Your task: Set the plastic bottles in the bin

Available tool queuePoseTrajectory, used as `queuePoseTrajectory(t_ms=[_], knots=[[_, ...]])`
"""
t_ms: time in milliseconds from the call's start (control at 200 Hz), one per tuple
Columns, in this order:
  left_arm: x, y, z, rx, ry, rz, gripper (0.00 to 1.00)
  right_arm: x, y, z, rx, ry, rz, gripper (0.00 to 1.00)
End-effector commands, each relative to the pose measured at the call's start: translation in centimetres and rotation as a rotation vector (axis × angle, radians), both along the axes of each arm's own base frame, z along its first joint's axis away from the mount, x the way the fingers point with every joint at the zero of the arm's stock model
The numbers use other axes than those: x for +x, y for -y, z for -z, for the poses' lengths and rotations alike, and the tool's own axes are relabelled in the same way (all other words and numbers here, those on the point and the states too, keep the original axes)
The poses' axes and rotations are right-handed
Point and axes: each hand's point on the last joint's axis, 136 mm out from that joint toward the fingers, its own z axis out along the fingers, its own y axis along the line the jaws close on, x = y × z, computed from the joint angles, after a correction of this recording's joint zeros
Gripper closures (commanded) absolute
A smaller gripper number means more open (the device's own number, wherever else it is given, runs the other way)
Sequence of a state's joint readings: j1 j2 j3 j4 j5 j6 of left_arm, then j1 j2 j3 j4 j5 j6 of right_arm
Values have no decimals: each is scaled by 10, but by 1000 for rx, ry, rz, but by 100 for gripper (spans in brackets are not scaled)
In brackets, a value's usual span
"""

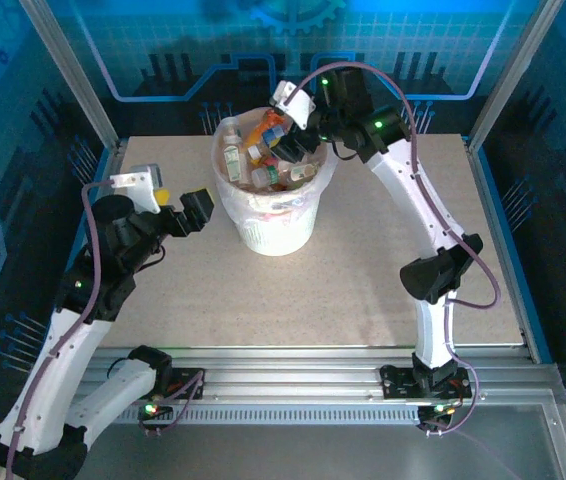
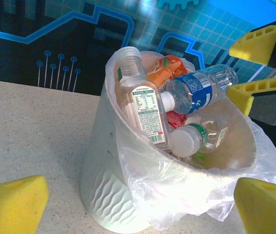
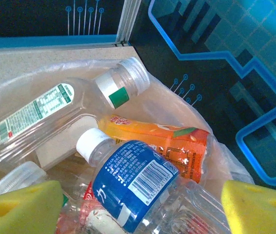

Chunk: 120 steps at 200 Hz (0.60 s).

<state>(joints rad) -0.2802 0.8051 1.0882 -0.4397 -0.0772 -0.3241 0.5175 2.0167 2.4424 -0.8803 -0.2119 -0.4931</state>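
The white bin (image 1: 278, 225) stands mid-table, its clear liner (image 2: 177, 190) heaped with several plastic bottles. On top lies a blue-labelled bottle (image 3: 133, 180) with a white cap. It rests beside an orange-labelled bottle (image 3: 162, 141) and a tall clear one with a white and green label (image 3: 45, 117). My right gripper (image 1: 298, 140) hovers over the bin's far rim, open, its yellow fingers (image 3: 21, 209) on either side of the blue-labelled bottle (image 2: 196, 90). My left gripper (image 1: 203, 210) is open just left of the bin, facing its wall (image 2: 104, 161), holding nothing.
The speckled tabletop (image 1: 383, 270) spreads around the bin. Metal frame posts (image 1: 68, 70) and blue patterned walls enclose the back and sides. The liner's loose edge (image 2: 216, 204) hangs over the near rim.
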Motion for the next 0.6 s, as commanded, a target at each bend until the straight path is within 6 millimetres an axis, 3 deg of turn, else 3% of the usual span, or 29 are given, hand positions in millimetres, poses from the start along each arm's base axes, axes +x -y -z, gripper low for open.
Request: queuePoseTrajectory(t_ms=[0, 140, 385, 595], knots=[[1, 3, -13, -19, 15, 19, 1, -6, -4, -22, 82, -11, 36, 22], [6, 8, -10, -30, 7, 34, 1, 15, 1, -24, 119, -31, 164, 34], [10, 12, -9, -33, 1, 51, 1, 46, 3, 0, 122, -79, 297, 37], [10, 12, -8, -30, -1, 51, 1, 50, 3, 18, 110, -129, 331, 40]])
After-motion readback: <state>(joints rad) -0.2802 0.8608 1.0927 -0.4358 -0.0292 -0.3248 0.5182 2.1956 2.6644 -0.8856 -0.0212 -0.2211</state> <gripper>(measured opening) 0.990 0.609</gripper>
